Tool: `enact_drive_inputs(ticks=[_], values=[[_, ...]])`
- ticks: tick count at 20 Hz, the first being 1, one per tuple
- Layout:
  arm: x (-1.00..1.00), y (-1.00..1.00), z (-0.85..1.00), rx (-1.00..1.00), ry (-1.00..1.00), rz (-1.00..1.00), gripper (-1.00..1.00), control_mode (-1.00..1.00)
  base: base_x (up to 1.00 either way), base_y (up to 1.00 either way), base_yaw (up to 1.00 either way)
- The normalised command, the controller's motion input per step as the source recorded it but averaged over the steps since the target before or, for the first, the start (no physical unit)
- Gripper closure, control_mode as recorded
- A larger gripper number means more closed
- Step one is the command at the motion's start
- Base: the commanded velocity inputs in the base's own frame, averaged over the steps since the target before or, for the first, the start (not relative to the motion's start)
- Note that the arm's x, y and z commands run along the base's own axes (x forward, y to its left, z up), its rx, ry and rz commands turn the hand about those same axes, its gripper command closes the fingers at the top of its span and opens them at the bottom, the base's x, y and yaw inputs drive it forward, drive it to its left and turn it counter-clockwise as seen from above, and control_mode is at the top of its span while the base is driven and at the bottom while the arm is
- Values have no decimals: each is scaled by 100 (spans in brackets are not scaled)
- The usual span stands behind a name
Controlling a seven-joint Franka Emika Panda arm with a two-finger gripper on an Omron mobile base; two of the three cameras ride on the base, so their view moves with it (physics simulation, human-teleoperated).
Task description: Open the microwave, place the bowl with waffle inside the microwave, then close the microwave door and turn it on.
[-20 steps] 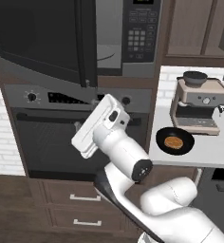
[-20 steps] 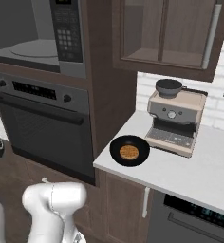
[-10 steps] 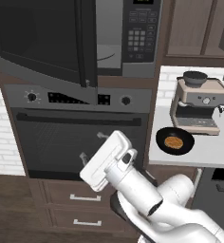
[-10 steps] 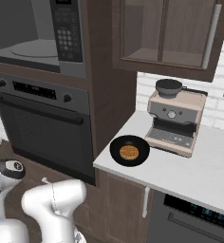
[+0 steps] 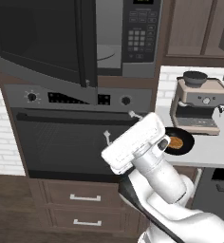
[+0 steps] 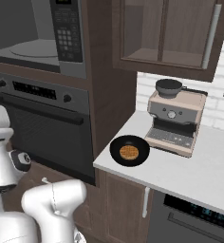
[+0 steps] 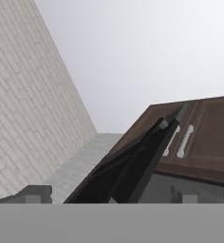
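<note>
The microwave (image 5: 109,52) stands with its grey cavity exposed; its keypad panel (image 5: 142,33) is on the right. The microwave door (image 5: 38,38) is swung out to the left. On the white counter, the bowl with waffle (image 5: 176,142) sits in front of the coffee machine, also seen in the right base view as the black bowl (image 6: 129,151). My gripper (image 5: 119,126) hangs in front of the oven, left of the bowl and below the microwave, open and empty. In the hand view its fingertips (image 7: 35,192) stand wide apart, looking up at the door (image 7: 133,171).
A black-windowed oven (image 5: 66,142) with a bar handle and knobs fills the wall under the microwave, with drawers (image 5: 85,198) below. A beige-and-steel coffee machine (image 6: 174,122) stands behind the bowl. Upper cabinets (image 6: 166,33) hang above the counter (image 6: 204,171).
The hand dropped low in front of the oven half a second ago, and has since risen and shifted right toward the bowl. The jaws stayed open. Bowl and door have not moved.
</note>
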Motion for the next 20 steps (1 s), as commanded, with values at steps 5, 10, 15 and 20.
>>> enact_drive_inputs(ticks=[5,10,15,20], values=[[-100,-32,96,26,-3,-2,-100,-100,0,0,0],[-67,-37,94,16,10,0,-100,-100,0,0,0],[-9,-45,59,0,82,0,-100,-100,0,0,0],[-6,-48,9,0,99,5,-100,-100,0,0,0]])
